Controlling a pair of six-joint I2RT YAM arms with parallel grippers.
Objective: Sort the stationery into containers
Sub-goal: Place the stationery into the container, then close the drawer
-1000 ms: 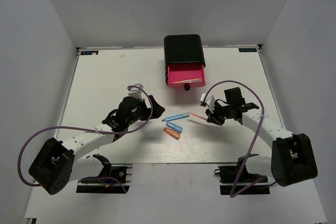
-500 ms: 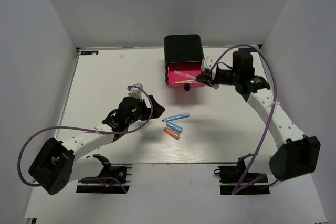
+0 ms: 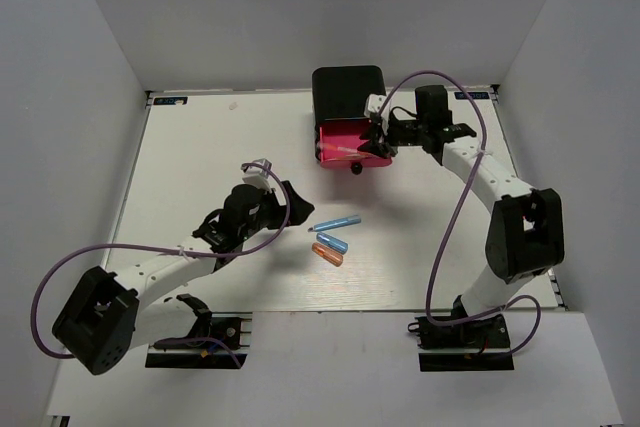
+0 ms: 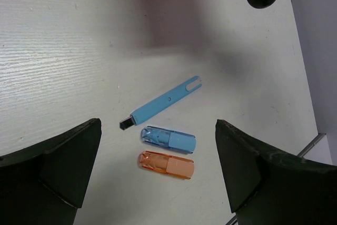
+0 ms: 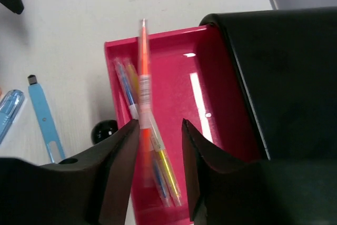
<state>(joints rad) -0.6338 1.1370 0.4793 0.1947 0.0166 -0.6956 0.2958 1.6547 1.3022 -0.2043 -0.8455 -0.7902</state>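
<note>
The pink drawer (image 3: 350, 143) is pulled out of the black cabinet (image 3: 348, 92), its black knob (image 3: 354, 166) toward me. My right gripper (image 3: 378, 137) hovers over the drawer with its jaws apart. In the right wrist view a red-orange stick (image 5: 143, 77) is blurred beside the left finger, over the drawer (image 5: 210, 93), which holds yellow and blue sticks (image 5: 163, 167). My left gripper (image 3: 288, 203) is open and empty above the table. A thin blue pen (image 4: 163, 103), a blue capsule (image 4: 168, 139) and an orange capsule (image 4: 166, 164) lie on the table between its fingers.
The three loose items lie mid-table in the top view: the pen (image 3: 336, 222), the blue capsule (image 3: 332, 243) and the orange capsule (image 3: 327, 255). White walls enclose the table on three sides. The cabinet (image 5: 284, 77) stands just beyond my right gripper and to its left.
My right arm has swung from mid-table right up to the open drawer, carrying the red-orange stick. Its jaws now stand apart and the stick is blurred. The left arm has not moved.
</note>
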